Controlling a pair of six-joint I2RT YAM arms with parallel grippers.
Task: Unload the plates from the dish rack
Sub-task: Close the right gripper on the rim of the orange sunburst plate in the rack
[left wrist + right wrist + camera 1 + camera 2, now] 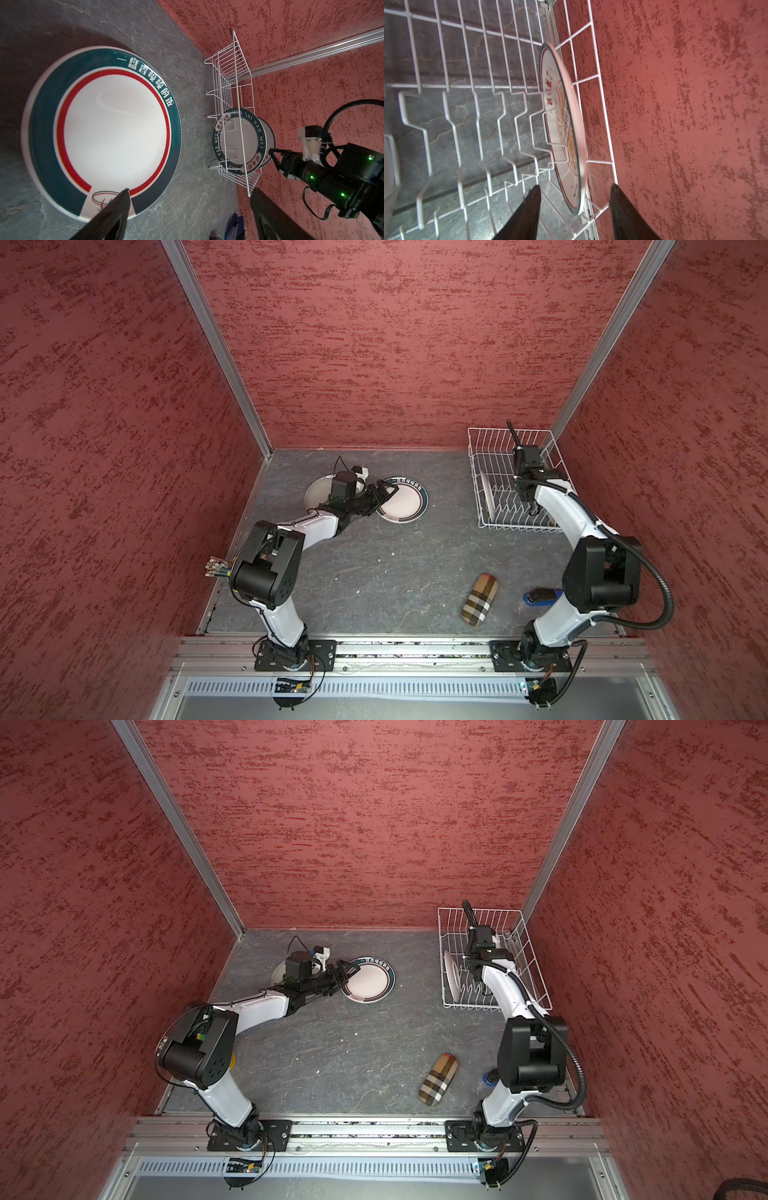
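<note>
Looking into the white wire dish rack, I see my right gripper with its jaws apart on either side of the rim of a white round plate with an orange sunburst centre, which stands on edge inside the rack, seemingly clear of both fingers. Well to the left of the rack, my left gripper hangs wide open over a white round plate with a teal lettered rim lying flat on the grey stone-look tabletop.

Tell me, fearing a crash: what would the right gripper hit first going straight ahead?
Likely the sunburst plate, edge-on in the dish rack between the right gripper's open jaws.
</note>
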